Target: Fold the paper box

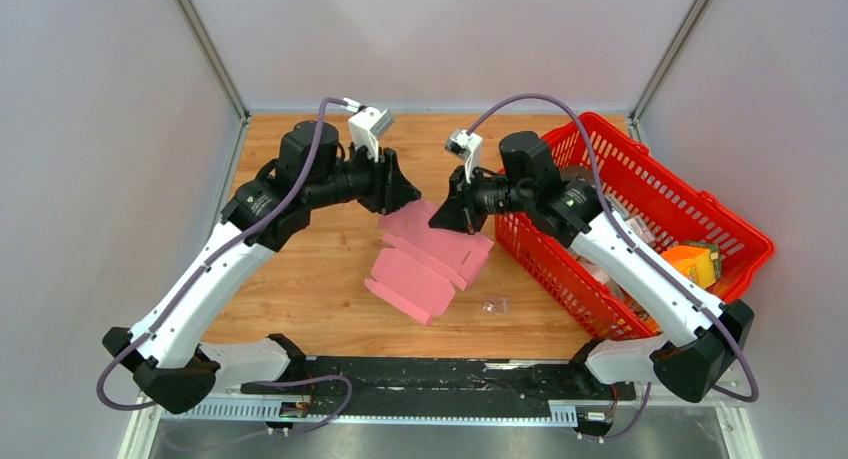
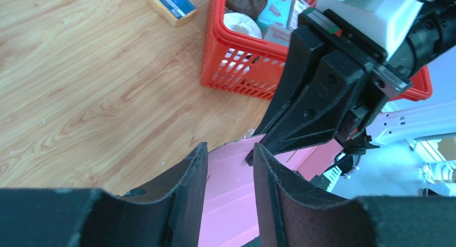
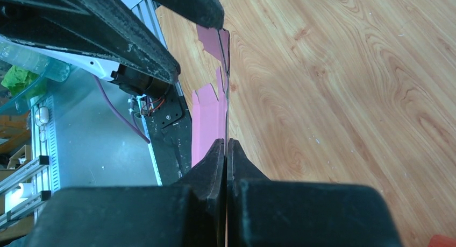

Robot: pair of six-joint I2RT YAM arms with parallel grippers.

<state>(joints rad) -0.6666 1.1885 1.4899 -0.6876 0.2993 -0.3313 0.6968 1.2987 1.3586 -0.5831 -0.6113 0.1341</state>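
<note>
Paper box (image 1: 425, 269) is held up partly folded above the middle of the wooden table (image 1: 300, 289), pretty much between both arms. At its far edge the right claw (image 3: 226, 146) is pinched tight on the pink sheet, and the left claw (image 2: 230, 150) stands partway open with pink card showing in the gap, not clamped. Red basket (image 1: 640, 149) of goods sits just to the right.

The left hand (image 1: 402, 199) hides one paper box (image 1: 428, 264) corner.
</note>
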